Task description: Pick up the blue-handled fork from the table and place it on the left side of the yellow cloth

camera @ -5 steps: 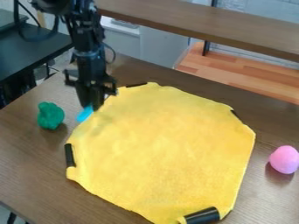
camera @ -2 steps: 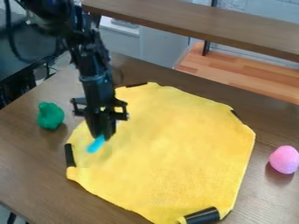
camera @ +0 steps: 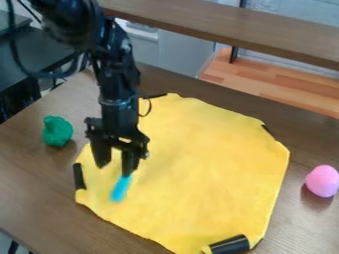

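My gripper stands low over the left part of the yellow cloth, its two fingers spread apart. A small, blurred, light blue object is right below the tip of the right-hand finger; whether it touches that finger or the cloth, I cannot tell. The cloth lies spread on the brown table, with black pieces at several of its edges. To the left of the gripper, off the cloth, sits a green lumpy object.
A pink egg-shaped object rests on the table at the right. A black roll lies at the cloth's front edge. Behind the table runs a raised brown shelf, and a dark surface stands at the upper left.
From the cloth's upper left edge, the gripper has moved down the view over the cloth, bringing the blue object along. Its fingers, close together before, have opened.
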